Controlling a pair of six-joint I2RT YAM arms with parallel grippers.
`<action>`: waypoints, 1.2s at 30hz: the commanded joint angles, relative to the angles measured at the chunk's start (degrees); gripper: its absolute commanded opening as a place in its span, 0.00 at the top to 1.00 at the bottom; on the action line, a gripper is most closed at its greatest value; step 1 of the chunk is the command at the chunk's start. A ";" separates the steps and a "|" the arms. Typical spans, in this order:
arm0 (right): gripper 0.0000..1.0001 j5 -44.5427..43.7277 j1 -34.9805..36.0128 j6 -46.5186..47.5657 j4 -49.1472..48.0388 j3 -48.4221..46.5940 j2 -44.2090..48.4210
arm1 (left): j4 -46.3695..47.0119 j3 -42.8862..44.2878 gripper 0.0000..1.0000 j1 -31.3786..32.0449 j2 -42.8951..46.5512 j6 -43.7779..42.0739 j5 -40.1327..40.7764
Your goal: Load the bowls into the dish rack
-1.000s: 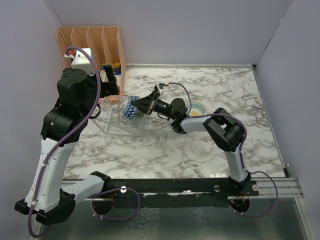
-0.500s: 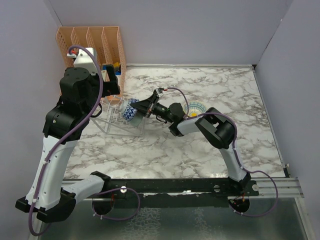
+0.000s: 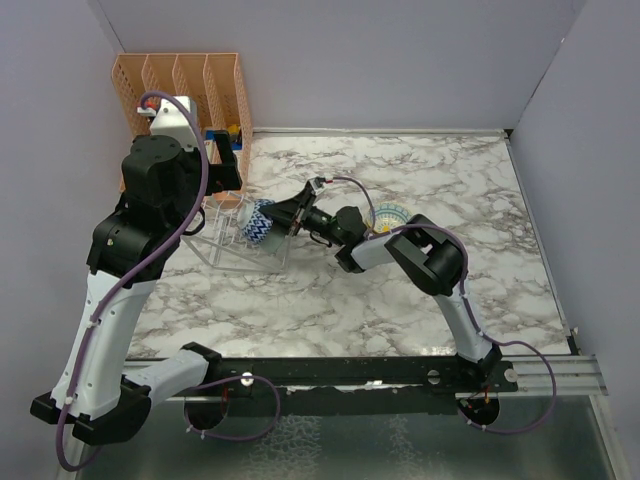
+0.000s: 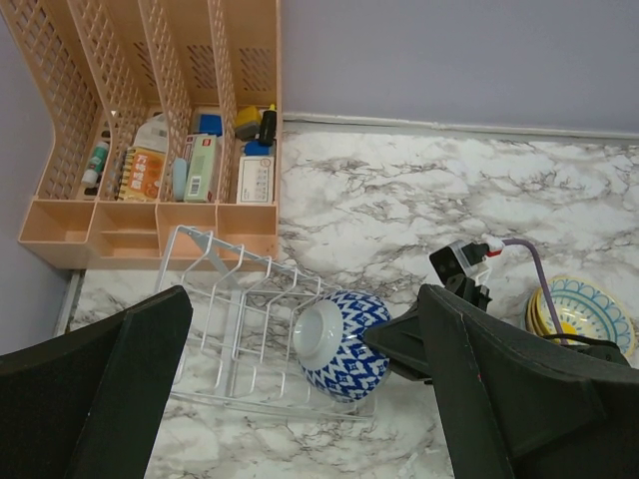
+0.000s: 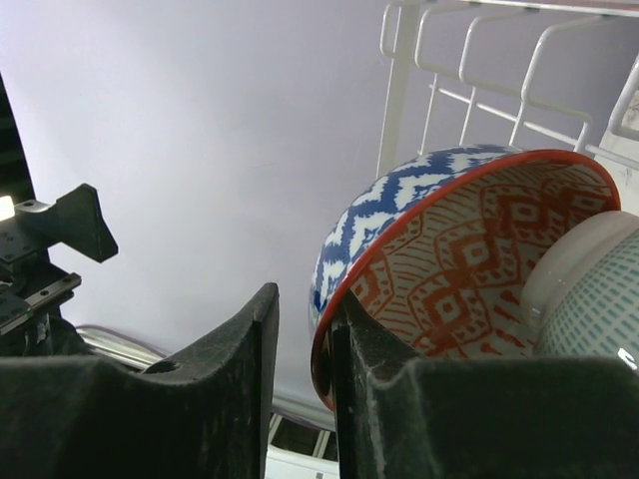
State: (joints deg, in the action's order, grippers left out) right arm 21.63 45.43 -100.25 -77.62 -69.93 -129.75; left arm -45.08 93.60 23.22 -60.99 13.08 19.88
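Note:
A blue-and-white patterned bowl [image 3: 258,222] with a red-patterned inside lies on its side in the right end of the clear dish rack [image 3: 215,245], its white foot to the left. It also shows in the left wrist view [image 4: 349,344], on the rack [image 4: 220,299]. My right gripper [image 3: 284,215] is at the bowl's rim. In the right wrist view [image 5: 303,299] one finger is inside the bowl [image 5: 399,200] against the rim, and the other stands off it with a small gap. My left gripper [image 4: 305,294] is wide open and empty, high above the rack.
An orange file organiser [image 3: 180,85] with small items stands behind the rack against the left wall. A stack of yellow and teal bowls [image 3: 392,215] sits right of the right gripper. A pale teal-dashed bowl [image 5: 594,309] shows at the right edge of the right wrist view.
My right gripper has lowered the blue bowl into the rack, on its side, and begun to open. The left arm has shifted slightly.

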 commanded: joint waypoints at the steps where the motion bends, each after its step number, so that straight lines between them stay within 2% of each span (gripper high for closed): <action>1: 0.73 -1.13 -0.05 1.13 -1.50 -2.56 -0.84 | 1.39 -0.14 0.01 0.50 0.33 -1.04 1.40; 10: 0.65 0.99 0.01 5.11 6.38 -1.80 1.41 | 1.54 -0.22 0.01 1.05 0.68 -1.96 2.43; 23: 0.60 3.15 -0.15 6.27 13.11 -1.16 2.09 | 1.65 -0.70 0.01 1.51 0.51 -2.10 2.64; 36: 0.54 5.69 -1.81 11.91 28.84 2.66 8.29 | 1.82 -0.53 0.01 1.56 0.02 -1.27 2.76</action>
State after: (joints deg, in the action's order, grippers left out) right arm 25.54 44.49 -90.91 -55.13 -69.63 -124.44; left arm -45.06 93.08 24.51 -60.99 11.86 21.15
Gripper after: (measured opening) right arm 0.444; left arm 0.991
